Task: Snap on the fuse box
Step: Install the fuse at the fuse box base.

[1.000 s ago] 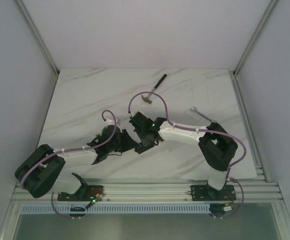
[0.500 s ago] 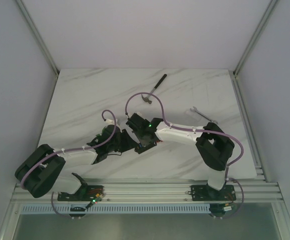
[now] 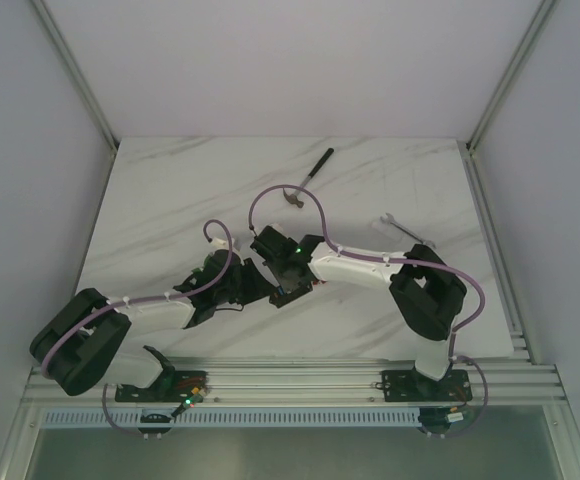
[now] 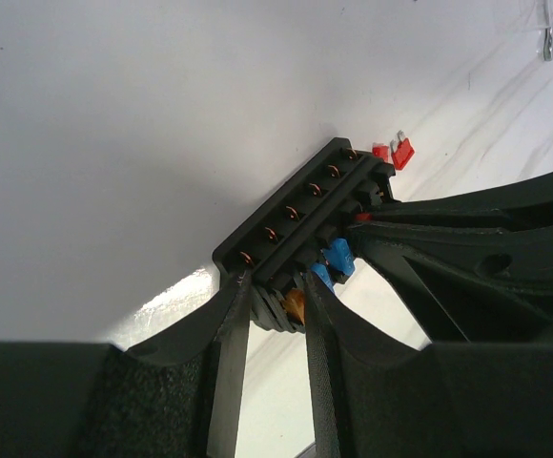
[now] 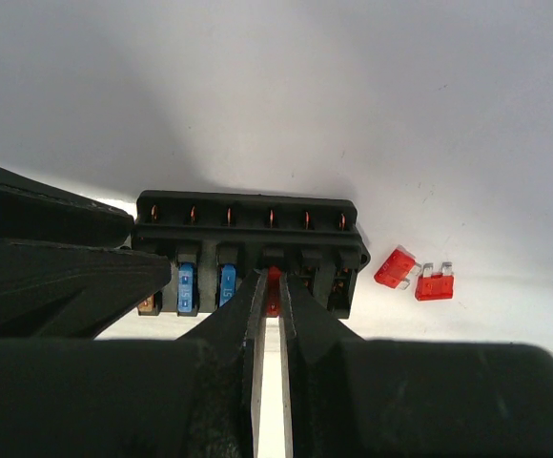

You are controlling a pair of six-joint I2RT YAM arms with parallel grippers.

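Black plastic fuse box (image 5: 248,239) lies crosswise just ahead of the right gripper (image 5: 269,315), which narrowly pinches a small red fuse (image 5: 273,284); the left gripper (image 4: 275,305), part-open, clamps the box's end.

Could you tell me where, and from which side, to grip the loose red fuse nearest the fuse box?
Take the small red plastic blade fuse by its body's two short ends, pincer coming straight down. It lies flat on the white marble table, prongs thin and sideways, so a side approach likely finds little to pinch.
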